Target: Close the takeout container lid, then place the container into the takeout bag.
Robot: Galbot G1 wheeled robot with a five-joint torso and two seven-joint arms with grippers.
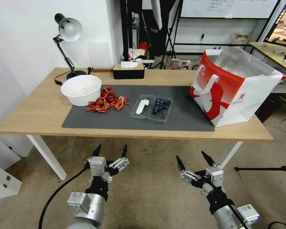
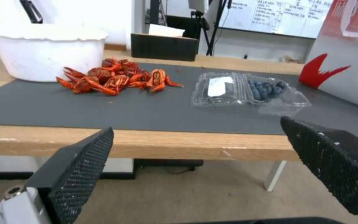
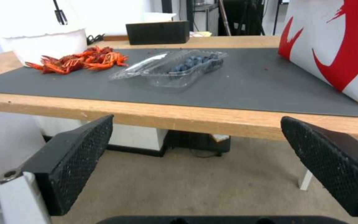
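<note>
A wooden bench (image 1: 31, 114) on white legs stands on a beige floor (image 1: 143, 178), its left end beside a white wall. A dark grey mat (image 1: 111, 116) covers most of the top. The container (image 1: 152, 108) lies open and flat near the mat's middle, the lid (image 1: 141, 107) with its white sticker on the left and the berry half on the right. Left of it is a heap of red crayfish shells (image 1: 106, 101), touching a white bowl (image 1: 81, 89) at the mat's far left corner. The bag (image 1: 233, 86) stands upright on the right end of the bench, mouth open, foil lining showing, well apart from the container. At the far edge sit a black tissue box (image 1: 128, 71) and a desk lamp (image 1: 68, 31). Behind are tripods and a whiteboard.

The left hand (image 1: 111, 152) and right hand (image 1: 194, 159) hang over the floor on the near side of the bench, a little higher than its top, both with fingers spread and gripping nothing.
</note>
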